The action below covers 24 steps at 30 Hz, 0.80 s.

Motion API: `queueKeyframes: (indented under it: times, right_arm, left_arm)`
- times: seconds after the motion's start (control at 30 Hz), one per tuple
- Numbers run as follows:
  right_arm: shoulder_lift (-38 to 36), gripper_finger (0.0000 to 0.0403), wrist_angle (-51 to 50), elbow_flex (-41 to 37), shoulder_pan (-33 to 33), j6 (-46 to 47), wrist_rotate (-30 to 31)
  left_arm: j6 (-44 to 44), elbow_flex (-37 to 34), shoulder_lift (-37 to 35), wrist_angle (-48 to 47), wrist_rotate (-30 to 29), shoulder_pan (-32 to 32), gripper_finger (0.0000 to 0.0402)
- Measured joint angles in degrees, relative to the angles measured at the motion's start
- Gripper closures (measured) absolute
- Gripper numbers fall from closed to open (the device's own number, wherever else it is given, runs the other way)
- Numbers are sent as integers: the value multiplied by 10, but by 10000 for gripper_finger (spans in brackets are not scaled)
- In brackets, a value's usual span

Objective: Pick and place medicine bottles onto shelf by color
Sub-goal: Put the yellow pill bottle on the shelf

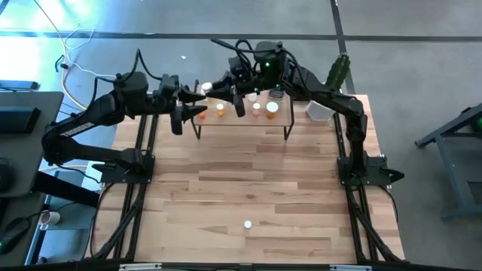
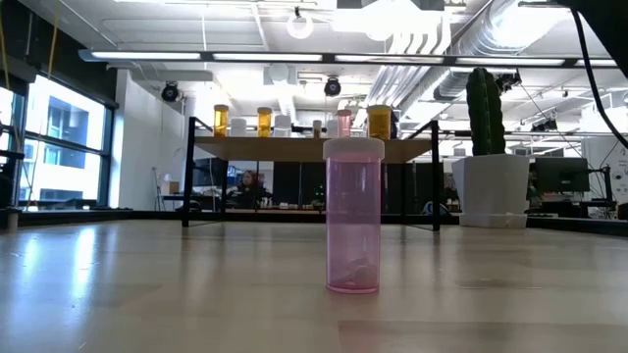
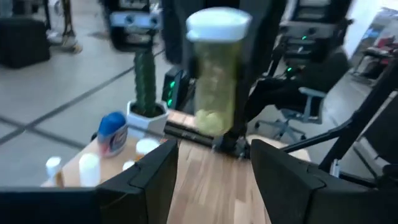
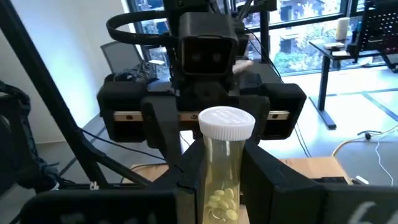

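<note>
Landmark: the shelf (image 1: 241,120), standing at the far side of the table (image 1: 248,188).
Pink bottle (image 2: 353,216): nearest the low camera, upright on the table, well in front of the shelf, far from both arms, untouched.
Yellow bottle (image 4: 222,165): white cap up, long axis vertical, pale pills at its bottom, held above the shelf's left end.
Right gripper (image 4: 217,186): fingers clamped on the yellow bottle's sides, reaching across over the shelf from its right.
Left gripper (image 3: 214,162): fingers about half open, holding nothing, at the shelf's left end, facing the right gripper head on.
Key relation: the yellow bottle lies straight ahead of the left gripper, in line with the gap between its fingers.
Nearer arm: both meet at the bottle; only the right has hold.
Judgement: looks like a handover or a placement at the shelf's left end.
Shelf load: 2 amber bottles (image 2: 242,121) toward its left, more bottles further right.
Cactus pot (image 2: 488,186): beside the shelf's right end.
</note>
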Motion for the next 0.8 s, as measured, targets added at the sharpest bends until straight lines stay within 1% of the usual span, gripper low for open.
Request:
queueKeyframes:
  times: [0.1, 0.23, 0.57, 0.67, 0.8]
  right_arm:
    - [0, 345, 0, 0, -9, -1, -11]
    - [0, 345, 6, 0, -15, -1, -11]
    - [0, 345, 5, 0, -23, -6, -13]
    - [0, 345, -3, 0, -25, -10, -13]
    - [0, 345, -6, 0, -25, -14, -14]
  left_arm:
    - [6, 0, 6, 23, 2, 2, 209]
    - [6, 0, 22, 54, -24, 2, 209]
    - [21, 0, 66, 138, -30, 2, 210]
    - [31, 0, 71, 151, -37, 2, 220]
    - [32, 0, 71, 152, -42, 6, 248]
